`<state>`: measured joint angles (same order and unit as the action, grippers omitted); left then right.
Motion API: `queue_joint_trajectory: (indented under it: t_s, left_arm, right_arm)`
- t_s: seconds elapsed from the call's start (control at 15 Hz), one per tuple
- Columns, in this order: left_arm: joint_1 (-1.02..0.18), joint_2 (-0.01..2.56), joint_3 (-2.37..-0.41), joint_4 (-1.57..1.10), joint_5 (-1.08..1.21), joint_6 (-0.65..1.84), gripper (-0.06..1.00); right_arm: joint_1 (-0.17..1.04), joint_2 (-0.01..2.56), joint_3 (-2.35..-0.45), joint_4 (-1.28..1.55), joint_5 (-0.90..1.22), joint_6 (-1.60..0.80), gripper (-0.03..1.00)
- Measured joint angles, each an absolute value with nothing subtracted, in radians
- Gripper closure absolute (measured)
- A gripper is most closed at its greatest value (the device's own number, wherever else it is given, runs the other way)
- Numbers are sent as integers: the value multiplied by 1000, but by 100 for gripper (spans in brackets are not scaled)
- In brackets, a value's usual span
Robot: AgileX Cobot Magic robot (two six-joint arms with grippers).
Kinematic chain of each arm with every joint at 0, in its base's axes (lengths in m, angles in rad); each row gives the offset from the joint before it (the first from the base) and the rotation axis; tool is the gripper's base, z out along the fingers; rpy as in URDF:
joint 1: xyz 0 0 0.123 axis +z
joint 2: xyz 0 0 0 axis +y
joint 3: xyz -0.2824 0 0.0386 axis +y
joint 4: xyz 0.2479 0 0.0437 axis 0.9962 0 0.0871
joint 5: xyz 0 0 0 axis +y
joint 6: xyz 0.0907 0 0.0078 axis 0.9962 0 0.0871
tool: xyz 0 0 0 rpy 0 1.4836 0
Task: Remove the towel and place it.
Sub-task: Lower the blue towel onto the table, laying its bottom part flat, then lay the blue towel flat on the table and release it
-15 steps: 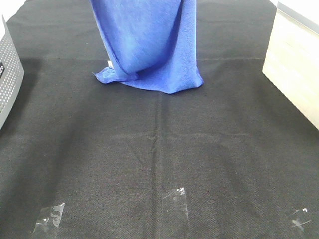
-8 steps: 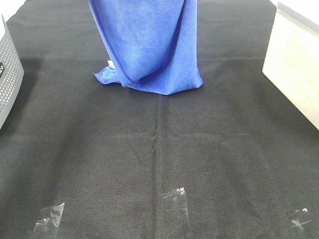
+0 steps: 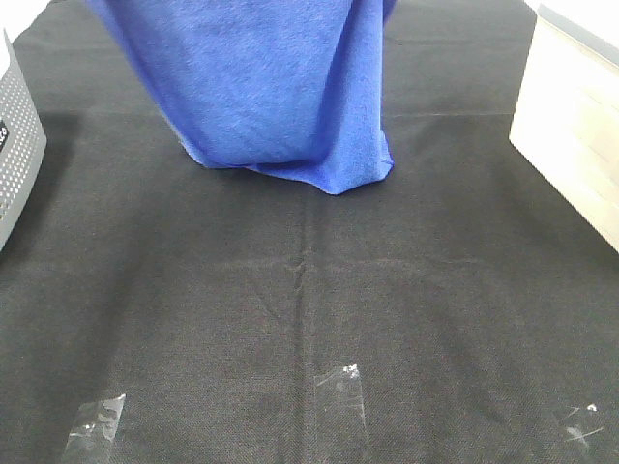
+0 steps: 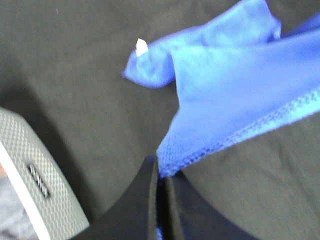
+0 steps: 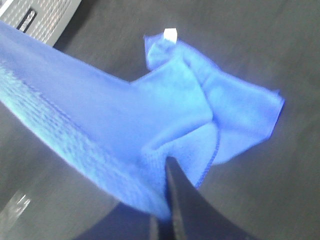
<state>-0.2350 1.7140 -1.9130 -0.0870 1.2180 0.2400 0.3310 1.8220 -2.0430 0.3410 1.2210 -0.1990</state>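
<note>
Two grippers hold the towel (image 3: 261, 87) up by its upper edge, so that in the high view it hangs as a broad blue sheet from the top of the picture. The sheet is wide above and narrows toward its lower hem. The left gripper (image 4: 161, 169) has its dark fingers pressed together on the stitched edge (image 4: 260, 122) of the cloth, close to a corner. The right gripper (image 5: 167, 167) is likewise clamped on the towel, with the fabric bunched and folded round its fingertip. The lower part of the towel rests crumpled on the black table covering (image 3: 193, 309) near the far side. The corner with the white tag (image 4: 141, 47) lies flat there, and the hem curls to a point on the right. A grey perforated basket (image 3: 14, 145) stands at the left edge of the covering, well apart from the cloth. A pale box (image 3: 571, 126) stands at the right edge, also well apart. Between the hem and the near edge the covering lies bare across its full width, creased down the middle. Only three pieces of clear tape (image 3: 340, 387) are stuck in a row close to the near edge.
</note>
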Motion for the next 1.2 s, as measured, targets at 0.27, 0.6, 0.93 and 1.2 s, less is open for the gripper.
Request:
queue_joint_trajectory:
  t_s: [0.27, 0.6, 0.93, 1.2]
  left_arm:
    - [-235, 1531, -1720, -91, 1217, 224, 94]
    - [-236, 1349, -1451, -140, 1210, 199, 94]
    - [-238, 1255, -1215, -221, 1201, 199, 94]
    - [-238, 1138, -1058, -266, 1200, 199, 94]
  right_arm:
    - [333, 1697, -1872, 418, 1219, -192, 96]
    - [338, 1584, -1617, 462, 1216, -192, 96]
    - [341, 1440, -1355, 514, 1214, -175, 96]
    - [341, 1332, -1157, 590, 1211, -166, 96]
